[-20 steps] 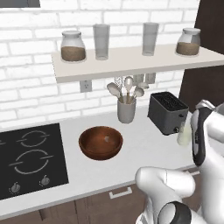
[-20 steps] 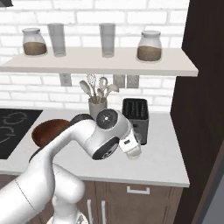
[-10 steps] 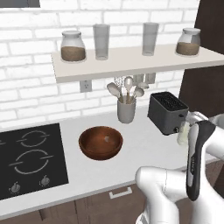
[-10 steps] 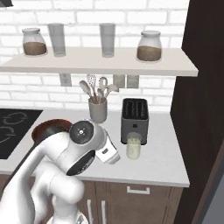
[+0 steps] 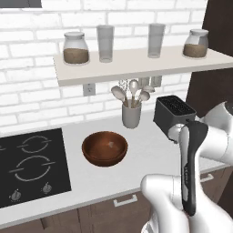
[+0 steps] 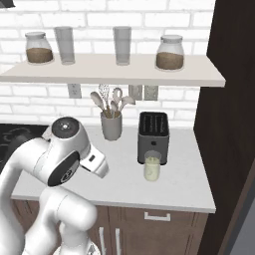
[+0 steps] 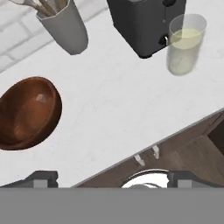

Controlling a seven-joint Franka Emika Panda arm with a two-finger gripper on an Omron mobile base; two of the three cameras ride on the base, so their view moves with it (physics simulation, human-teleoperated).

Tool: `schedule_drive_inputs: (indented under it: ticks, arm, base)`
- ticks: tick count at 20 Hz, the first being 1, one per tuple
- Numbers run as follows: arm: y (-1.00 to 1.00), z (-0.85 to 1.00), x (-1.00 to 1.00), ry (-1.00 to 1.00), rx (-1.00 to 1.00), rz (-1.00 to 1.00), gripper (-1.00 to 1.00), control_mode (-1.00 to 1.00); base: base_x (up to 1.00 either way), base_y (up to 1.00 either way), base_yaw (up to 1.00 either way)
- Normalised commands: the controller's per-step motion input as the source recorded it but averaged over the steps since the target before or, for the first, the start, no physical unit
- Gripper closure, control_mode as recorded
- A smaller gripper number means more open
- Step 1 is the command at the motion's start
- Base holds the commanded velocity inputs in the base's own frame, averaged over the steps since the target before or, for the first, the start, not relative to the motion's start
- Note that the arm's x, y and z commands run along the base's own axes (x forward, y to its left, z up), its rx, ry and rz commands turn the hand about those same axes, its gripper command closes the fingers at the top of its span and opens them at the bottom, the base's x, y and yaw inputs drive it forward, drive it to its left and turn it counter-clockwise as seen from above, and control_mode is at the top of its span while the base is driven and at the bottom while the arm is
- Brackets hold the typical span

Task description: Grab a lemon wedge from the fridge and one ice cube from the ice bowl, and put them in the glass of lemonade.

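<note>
White brick lines the wall behind a pale marbled surface (image 6: 124, 179) set on dark brown cabinets; a black cooktop (image 5: 32, 168) is sunk into its left end, and a dark brown cabinet side (image 6: 231, 114) closes the right; a pale shelf (image 5: 136, 63) on the wall carries two lidded jars of brown contents at its ends and two tall clear grey glasses between them.

On the surface the ice bowl (image 5: 104, 149) of reddish-brown wood sits just right of the cooktop; a small pale patch inside it, the ice cube (image 7: 40, 98), lies toward the far wall of the bowl, though it is too faint to make out its shape; behind and to the right of the bowl stands a grey utensil cup (image 6: 111, 125) holding pale spoons; right of that is a black toaster (image 6: 153, 135), and the glass of lemonade (image 6: 152, 166) stands just in front of it, close to or touching its front face, filled with pale yellowish-green liquid to below the rim.

From the hand view the two dark fingertips (image 7: 41, 178) sit far apart at the bottom corners, so the jaws are spread wide with nothing between them; they hang above the front edge of the surface and the cabinet fronts, the bowl off to the left and the glass to the upper right.
</note>
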Motion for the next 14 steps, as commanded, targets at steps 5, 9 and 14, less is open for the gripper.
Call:
schedule_drive_inputs:
  ticks: [5,9,14]
  arm:
    - [0.49,0.00,-0.06,0.32,-0.20,0.00,-1.00,-1.00]
    - [0.17,-0.19,-0.12,0.20,-0.18,0.00,-1.00,-1.00]
    - [0.00,-0.09,-0.10,0.00,-0.02,0.00,-1.00,1.00]
  base:
    - [0.00,0.00,0.00]
    - [0.00,0.00,0.00]
    - [-0.48,-0.03,0.00]
